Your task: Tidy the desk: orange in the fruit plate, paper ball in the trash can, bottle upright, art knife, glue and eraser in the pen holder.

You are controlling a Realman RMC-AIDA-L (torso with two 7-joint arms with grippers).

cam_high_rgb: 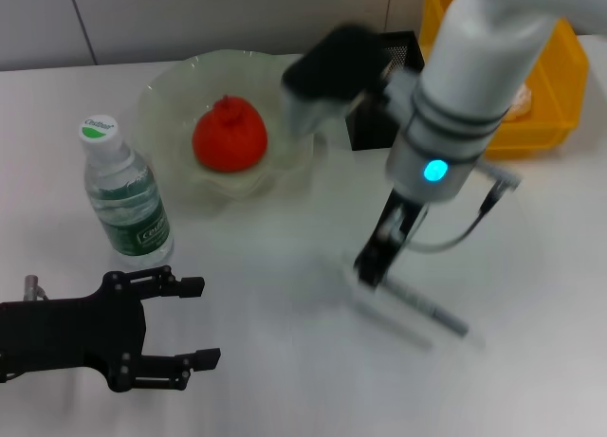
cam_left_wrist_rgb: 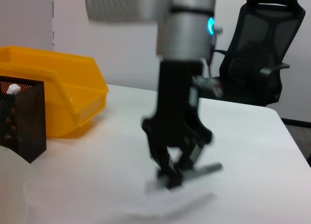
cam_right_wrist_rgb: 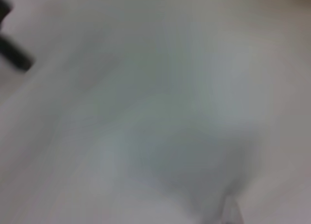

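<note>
Art knife [cam_high_rgb: 425,309], a slim grey tool, is held just above the white counter [cam_high_rgb: 285,380] in the head view, slanting away from the right gripper [cam_high_rgb: 370,266], which points down and meets the knife's near end; from this angle I cannot tell how its fingers stand. Behind it, the orange [cam_high_rgb: 229,134] sits in the clear fruit plate [cam_high_rgb: 161,96], the bottle [cam_high_rgb: 123,195] stands upright just beside the plate with its white cap on top, and the black mesh pen holder [cam_high_rgb: 403,53] stands next to the yellow bin [cam_high_rgb: 550,86] at the far edge. The left gripper [cam_high_rgb: 194,321] hovers low near the bottle's base with its fingers spread apart and nothing between them. In the left wrist view the right gripper [cam_left_wrist_rgb: 177,173] is seen from the side (blurred), its fingers drawn together around one end of the art knife [cam_left_wrist_rgb: 204,169], which is close to the counter [cam_left_wrist_rgb: 252,151]; the pen holder [cam_left_wrist_rgb: 22,117] with something white inside and the yellow bin [cam_left_wrist_rgb: 63,93] stand well apart from it, and a black office chair [cam_left_wrist_rgb: 262,54] sits beyond the counter. The right wrist view shows only blurred pale counter [cam_right_wrist_rgb: 155,112] and a dark shape at one edge that I cannot identify.
</note>
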